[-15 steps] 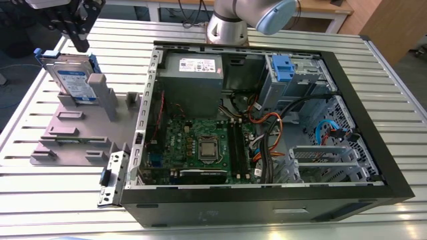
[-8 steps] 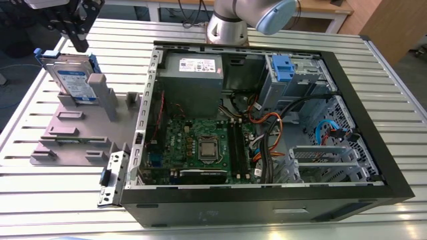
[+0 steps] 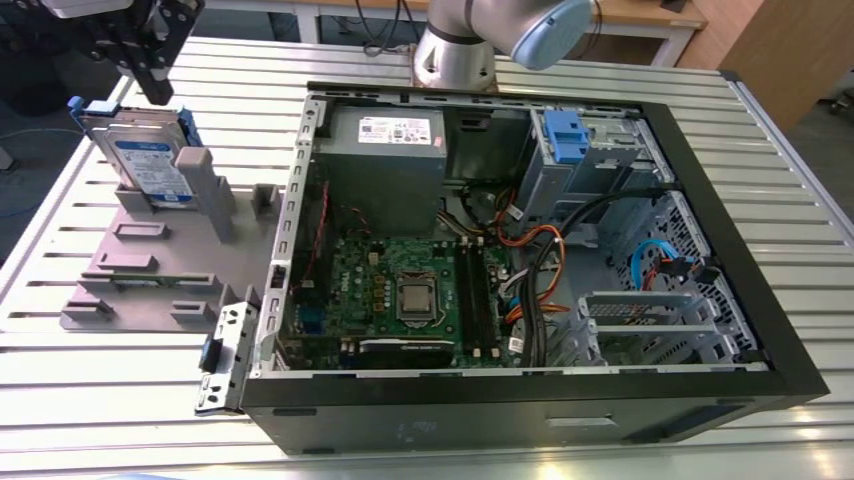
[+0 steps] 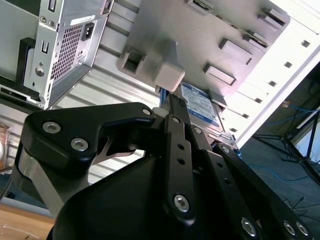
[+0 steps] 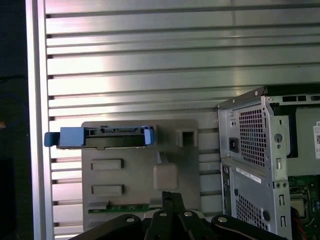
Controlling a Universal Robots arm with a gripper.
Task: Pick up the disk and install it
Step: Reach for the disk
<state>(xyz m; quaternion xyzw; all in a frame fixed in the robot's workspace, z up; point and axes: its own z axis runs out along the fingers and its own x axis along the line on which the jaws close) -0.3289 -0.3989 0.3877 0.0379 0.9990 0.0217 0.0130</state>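
**Disk upright in its holder, claw closed above it**

Desk (image 3: 40,230) of ribbed aluminium slats carries everything here. The open black computer tower case (image 3: 534,410) lies on its side across the middle and the exterior view's right. Its green motherboard (image 3: 400,280), grey metal power supply (image 3: 387,150) and a blue plastic bracket (image 3: 566,135) on the drive bay are all exposed. The silver-grey robot arm (image 3: 481,40) rises from behind the case.

Just beside the case, toward the exterior view's left, sits the flat grey plastic slotted holder (image 3: 147,270). It appears in both wrist views (image 5: 130,175) (image 4: 200,35).

The disk (image 3: 147,160), a silver-metal rectangular hard drive with a white-and-blue label and blue plastic rails, stands on edge in the holder's far slot, outside the case. The first wrist view shows its blue-railed edge (image 5: 102,137), and the second wrist view shows part of its label (image 4: 200,107).

The black claw (image 3: 158,92) hangs just above the disk's top edge, not touching it. In both wrist views its tips (image 5: 171,196) (image 4: 172,100) lie together and hold nothing.
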